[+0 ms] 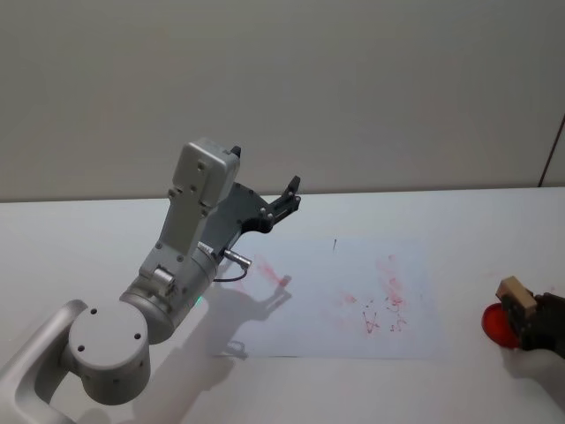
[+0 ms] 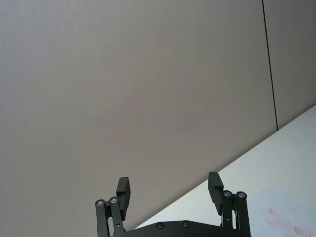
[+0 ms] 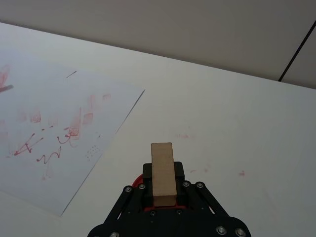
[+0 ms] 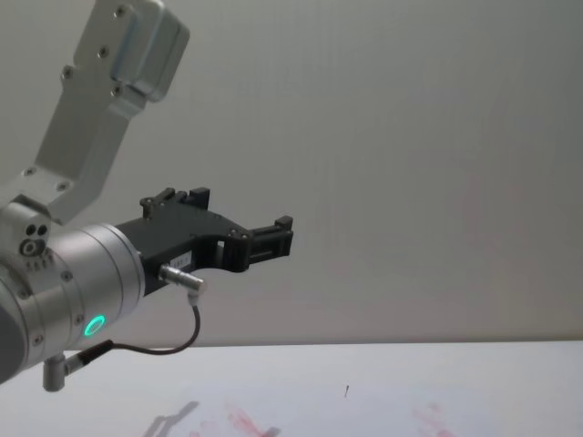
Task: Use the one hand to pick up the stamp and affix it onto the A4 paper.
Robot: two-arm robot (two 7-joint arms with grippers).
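At the lower right edge of the head view, the right gripper pinches the stamp over a red ink pad, beside the paper on the table. The left gripper hangs raised at centre-left, fingers spread.

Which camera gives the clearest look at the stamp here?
The right wrist view: the stamp stands close up, clamped in the right gripper beside the A4 paper. The head view shows it small at the right edge.
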